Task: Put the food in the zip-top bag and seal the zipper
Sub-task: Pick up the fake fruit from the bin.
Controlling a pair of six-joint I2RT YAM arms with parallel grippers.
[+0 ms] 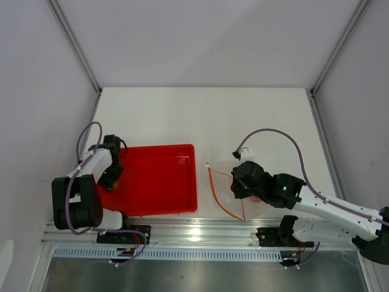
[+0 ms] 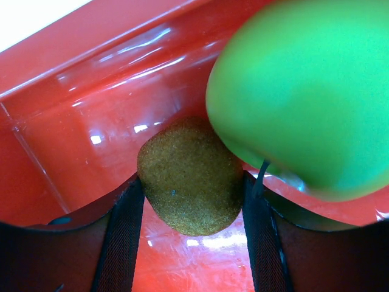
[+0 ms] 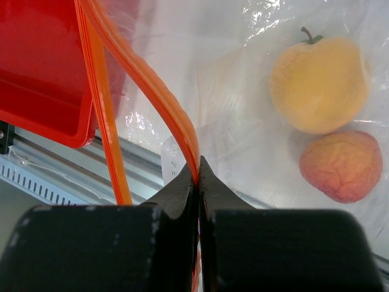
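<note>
My left gripper [image 1: 110,176] is low inside the left end of the red tray [image 1: 158,182]. In the left wrist view its fingers [image 2: 124,237] press both sides of the small brown fruit [image 2: 188,176], which rests on the tray floor [image 2: 91,121]. The green apple [image 2: 304,91] lies right beside it, to the upper right. My right gripper [image 1: 242,182] is shut on the red-orange zipper [image 3: 152,91] of the clear bag [image 3: 243,140] and holds that edge up, so the mouth gapes. The yellow-orange fruit [image 3: 319,85] and the peach [image 3: 343,165] lie inside the bag.
The zipper line [image 1: 220,201] runs just right of the tray's right wall. An aluminium rail [image 1: 200,231] runs along the table's near edge, close under the bag. White walls and frame posts bound the table on three sides.
</note>
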